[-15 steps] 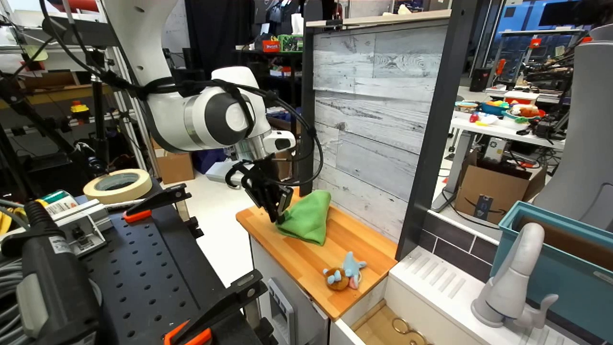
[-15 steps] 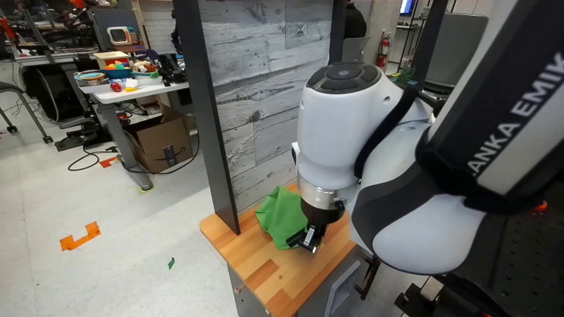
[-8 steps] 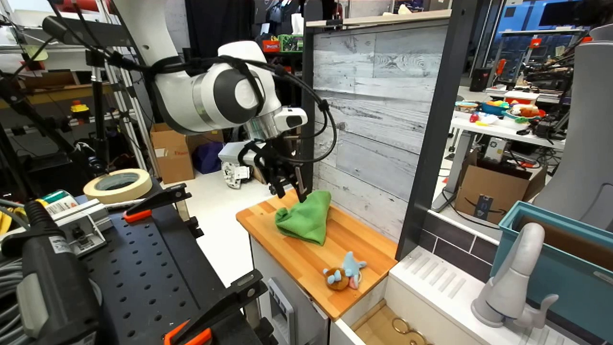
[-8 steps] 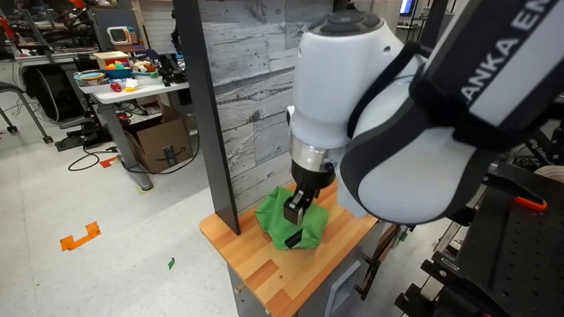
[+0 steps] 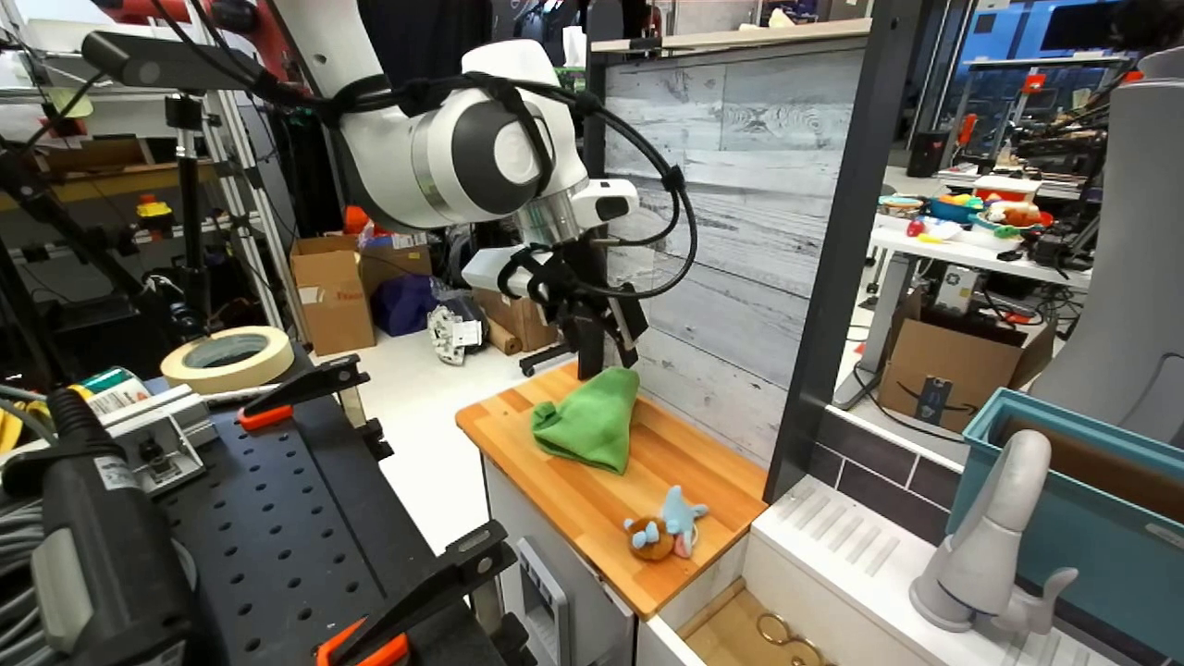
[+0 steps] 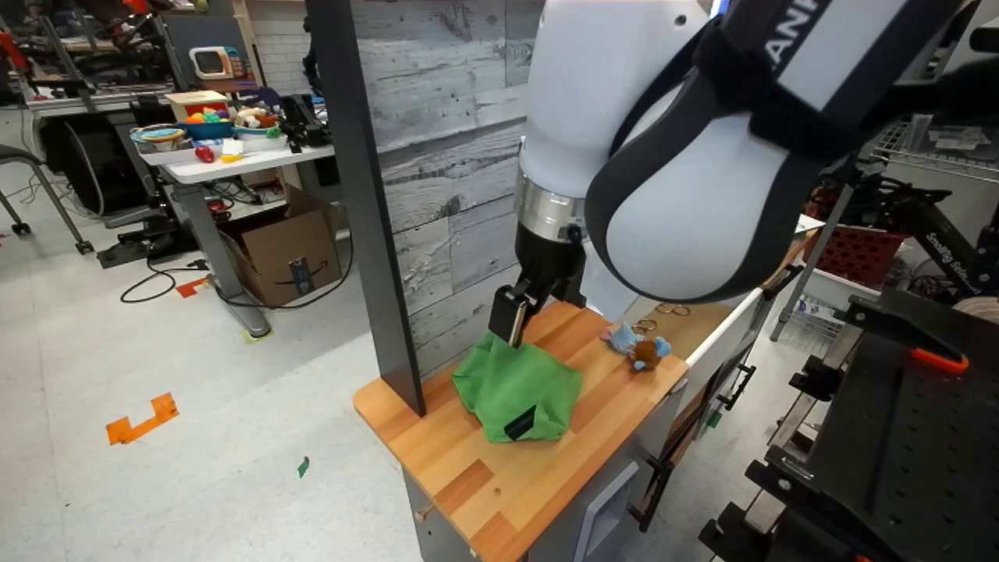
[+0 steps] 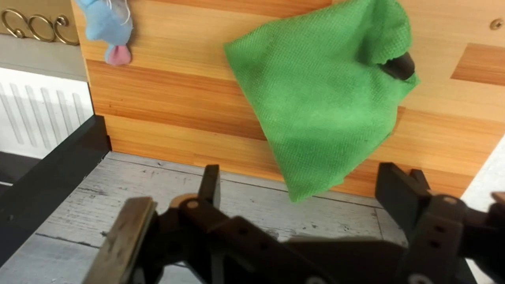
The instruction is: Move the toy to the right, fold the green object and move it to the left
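Note:
The green object is a cloth (image 7: 315, 90) lying bunched on the wooden worktop, seen in the wrist view and in both exterior views (image 5: 592, 427) (image 6: 515, 382). One edge is turned over on itself, and a dark piece (image 7: 400, 67) pokes out beside that fold. My gripper (image 7: 302, 179) hovers above the cloth's panel-side corner, jaws wide apart and holding nothing; an exterior view has the gripper (image 6: 541, 318) there too. The toy (image 5: 680, 518), a blue and brown plush, rests near the sink end of the worktop, apart from the cloth. Only its blue part (image 7: 108, 23) shows in the wrist view.
A grey plank panel (image 5: 721, 231) rises along the worktop's back, close to my gripper, with a dark post (image 5: 814, 305) at its end. Past the toy come a sink basin and a faucet (image 5: 985, 536). A black cart (image 5: 268, 518) with clamps stands opposite.
My gripper has opened and left the cloth's outer edge, rising and moving toward the panel. The cloth stays in place. The toy has come into sight from behind the arm.

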